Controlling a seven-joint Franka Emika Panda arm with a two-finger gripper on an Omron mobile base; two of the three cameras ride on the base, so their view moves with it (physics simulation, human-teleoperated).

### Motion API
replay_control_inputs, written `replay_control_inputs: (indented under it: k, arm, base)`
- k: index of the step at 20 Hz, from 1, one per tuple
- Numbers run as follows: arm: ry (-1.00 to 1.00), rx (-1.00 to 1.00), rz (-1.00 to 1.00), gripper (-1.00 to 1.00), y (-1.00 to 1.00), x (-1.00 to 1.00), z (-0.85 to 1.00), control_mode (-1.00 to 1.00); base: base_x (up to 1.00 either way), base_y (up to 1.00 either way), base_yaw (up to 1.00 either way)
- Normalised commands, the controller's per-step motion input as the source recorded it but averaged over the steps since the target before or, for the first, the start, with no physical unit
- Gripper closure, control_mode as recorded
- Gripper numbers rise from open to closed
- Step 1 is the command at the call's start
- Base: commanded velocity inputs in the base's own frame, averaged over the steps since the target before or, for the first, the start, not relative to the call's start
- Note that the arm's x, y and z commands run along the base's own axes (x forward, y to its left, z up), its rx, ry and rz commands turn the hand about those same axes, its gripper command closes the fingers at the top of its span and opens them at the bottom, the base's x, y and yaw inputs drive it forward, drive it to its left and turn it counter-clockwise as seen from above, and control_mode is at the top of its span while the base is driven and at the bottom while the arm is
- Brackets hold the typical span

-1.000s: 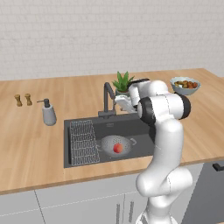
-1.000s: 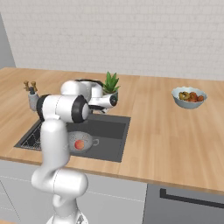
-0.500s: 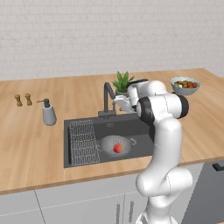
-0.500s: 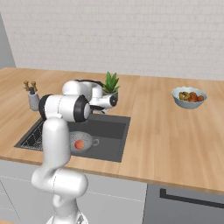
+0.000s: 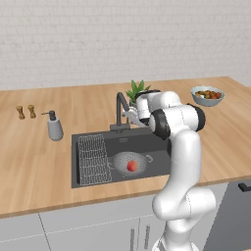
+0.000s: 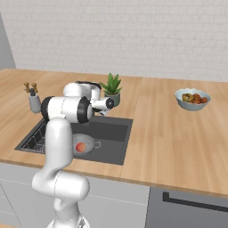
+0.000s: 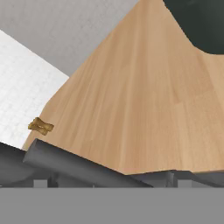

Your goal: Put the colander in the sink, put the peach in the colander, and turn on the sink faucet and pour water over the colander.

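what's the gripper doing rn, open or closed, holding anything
Gripper: up at the sink faucet, beside its neck; the views do not settle whether it is open or shut.

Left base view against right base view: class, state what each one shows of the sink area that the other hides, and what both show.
Left base view: the sink faucet stands clear of the arm, behind the sink, and the wire rack lies fully exposed.

Right base view: the potted plant is mostly unobstructed, while the arm covers the tap.

Both: the peach lies inside the colander in the basin, the fruit bowl sits on the counter, and no water is visible.
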Motion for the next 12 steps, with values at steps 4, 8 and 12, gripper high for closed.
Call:
replay_control_inputs:
  k: [4,8,12]
  arm:
    - [0.00,0.00,-0.09,-1.00,0.02,0.44,-0.15,-1.00]
    - [0.04,0.02,-0.08,-1.00,0.00,0.43,-0.16,-1.00]
    - [0.07,0.03,-0.07,-1.00,0.00,0.37,-0.18,-1.00]
  base:
    - [0.00,0.00,0.00]
    - [0.00,0.00,0.00]
    - [0.00,0.00,0.00]
